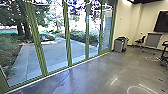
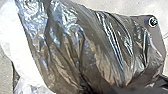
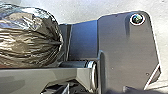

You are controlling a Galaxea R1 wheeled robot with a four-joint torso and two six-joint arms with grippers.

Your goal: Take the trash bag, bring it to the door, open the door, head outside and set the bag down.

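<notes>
Jaws, left: cannot tell whether they are spread or pressed together, nor what they may pinch.
Jaws, right: cannot tell either.
Trash bag (image 2: 82,47): close below the left wrist camera, beside and partly across the robot's dark plate (image 3: 120,50); whether it hangs or rests is unclear.
Nearer arm: the left, judging by how large the bag looms there.
Long axis: seems to run towards the plate; in the right wrist view the folds converge on a gathered end (image 3: 56,43) pointing at it.
Jointed bar (image 3: 37,77): alongside the bag, covering part of its flank; whether they touch is unclear.
Bag film: thin, glossy, smoky brown-grey plastic, crumpled in places, drawn into long taut pleats elsewhere; rounded at the gathered end.
Pale patch (image 2: 22,52): whitish and soft-edged against the film; cannot tell what it is.
Glass wall (image 1: 55,45): tall clear panes in straight green frames; which one opens is not plain.
Paving (image 1: 30,57): flat, pale, beyond the glass.
Floor (image 1: 100,75): smooth grey with a sheen.
Bins (image 1: 119,45): grey, boxy, near the wall's far end.
Task stage: robot indoors, so the exit seems unmade.
</notes>
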